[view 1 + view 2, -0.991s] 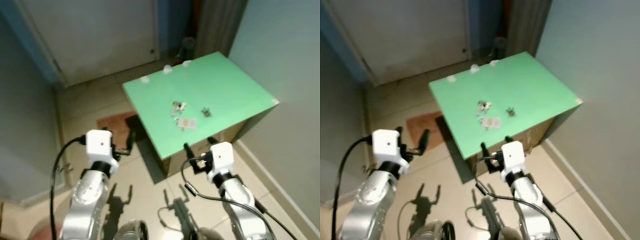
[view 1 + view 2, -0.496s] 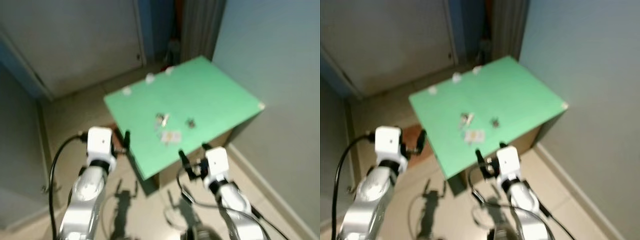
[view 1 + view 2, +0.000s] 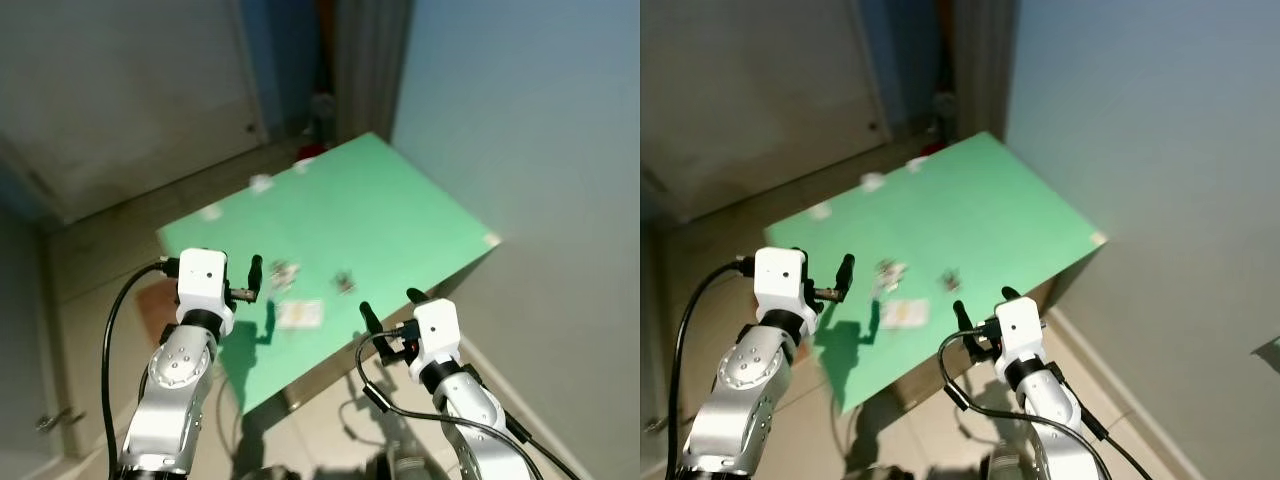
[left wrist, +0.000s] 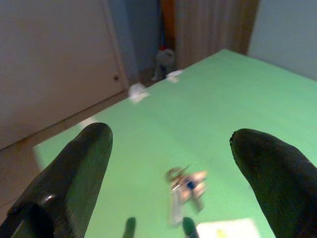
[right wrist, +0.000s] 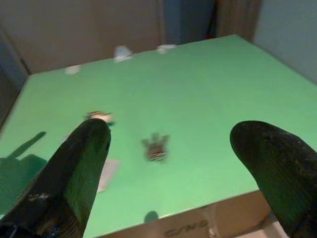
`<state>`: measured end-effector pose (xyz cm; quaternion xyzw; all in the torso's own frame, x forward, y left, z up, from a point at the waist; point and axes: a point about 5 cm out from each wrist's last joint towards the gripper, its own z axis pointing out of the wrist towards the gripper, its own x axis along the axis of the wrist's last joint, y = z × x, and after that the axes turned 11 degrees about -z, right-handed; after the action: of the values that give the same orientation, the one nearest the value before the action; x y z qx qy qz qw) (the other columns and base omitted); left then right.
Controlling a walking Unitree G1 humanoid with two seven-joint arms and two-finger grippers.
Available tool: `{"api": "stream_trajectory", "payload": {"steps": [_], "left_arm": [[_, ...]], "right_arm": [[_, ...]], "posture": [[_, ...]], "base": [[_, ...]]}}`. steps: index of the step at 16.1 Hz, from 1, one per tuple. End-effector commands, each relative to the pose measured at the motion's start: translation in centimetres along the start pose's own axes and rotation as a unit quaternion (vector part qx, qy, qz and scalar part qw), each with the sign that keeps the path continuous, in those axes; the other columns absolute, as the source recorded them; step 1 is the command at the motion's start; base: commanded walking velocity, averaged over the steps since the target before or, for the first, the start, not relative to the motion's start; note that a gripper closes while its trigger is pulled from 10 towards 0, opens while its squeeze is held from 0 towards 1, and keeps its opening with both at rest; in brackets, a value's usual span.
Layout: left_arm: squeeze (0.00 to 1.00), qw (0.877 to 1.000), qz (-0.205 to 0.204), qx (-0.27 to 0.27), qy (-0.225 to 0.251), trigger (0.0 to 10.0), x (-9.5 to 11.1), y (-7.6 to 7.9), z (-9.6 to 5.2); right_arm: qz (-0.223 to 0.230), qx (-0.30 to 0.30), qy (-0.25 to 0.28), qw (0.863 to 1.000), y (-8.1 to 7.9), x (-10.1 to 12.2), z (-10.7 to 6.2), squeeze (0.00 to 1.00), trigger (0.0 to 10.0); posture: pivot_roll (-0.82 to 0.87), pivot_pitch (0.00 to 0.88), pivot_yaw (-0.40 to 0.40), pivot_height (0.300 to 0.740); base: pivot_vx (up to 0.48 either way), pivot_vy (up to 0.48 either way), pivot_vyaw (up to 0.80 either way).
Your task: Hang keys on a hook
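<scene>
a green table (image 3: 400,215) stands against a pale blue wall (image 3: 520,120), beige tile floor around it. the keys (image 4: 184,184) lie left of its middle beside a white card (image 3: 300,314), blurred. left gripper (image 4: 171,163) and right gripper (image 5: 168,163) hover spread, empty.

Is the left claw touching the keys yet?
Apart. In the left wrist view the keys lie on the green table, well beyond the open left claw.

Two silver arms, raised and bent forward, white wrist blocks uppermost. Left gripper (image 3: 257,283): long black fingers (image 4: 74,171) spread apart, holding nothing. Right gripper (image 3: 390,305): black fingers (image 5: 74,168) likewise spread, holding nothing.
</scene>
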<state>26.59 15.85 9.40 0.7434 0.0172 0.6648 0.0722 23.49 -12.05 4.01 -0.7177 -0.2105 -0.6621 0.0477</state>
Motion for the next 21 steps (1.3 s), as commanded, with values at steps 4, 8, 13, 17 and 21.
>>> {"api": "stream_trajectory", "payload": {"steps": [4, 8, 13, 17, 21], "left_arm": [[0.00, 1.000, 0.009, 0.018, -0.012, 10.0, -0.5, -0.5, 0.1], [0.00, 1.000, 0.013, 0.008, -0.019, 10.0, -0.7, -0.5, 0.5], [0.00, 0.998, 0.014, 0.014, -0.052, 10.0, -2.4, -1.4, 1.7], [0.00, 0.996, 0.038, 0.041, -0.074, 10.0, -3.4, -3.1, 3.2], [0.00, 0.991, 0.026, 0.054, -0.124, 10.0, -5.5, -3.0, 4.1]], "right_arm": [[-0.001, -0.005, -0.009, 1.000, 0.3, -0.2, -0.4, 0.00, 10.0], [-0.004, -0.003, -0.014, 1.000, 0.6, -0.4, -0.9, 0.00, 10.0], [-0.010, 0.000, -0.017, 1.000, 1.0, -0.3, -1.4, 0.00, 10.0], [-0.025, 0.003, -0.038, 0.999, 2.4, -0.7, -4.1, 0.00, 10.0], [-0.038, -0.005, -0.086, 0.996, 4.0, -0.9, -9.4, 0.00, 10.0]], "posture": [[-0.14, 0.131, 0.080, 0.740], [-0.15, 0.133, 0.082, 0.740], [-0.18, 0.148, 0.063, 0.740], [-0.22, 0.206, 0.018, 0.740], [-0.33, 0.330, -0.023, 0.740]], "base": [[0.111, 0.000, 0.00], [0.000, 0.000, 0.00], [0.000, 0.000, 0.00], [0.000, 0.000, 0.00], [0.000, 0.000, 0.00]]}}
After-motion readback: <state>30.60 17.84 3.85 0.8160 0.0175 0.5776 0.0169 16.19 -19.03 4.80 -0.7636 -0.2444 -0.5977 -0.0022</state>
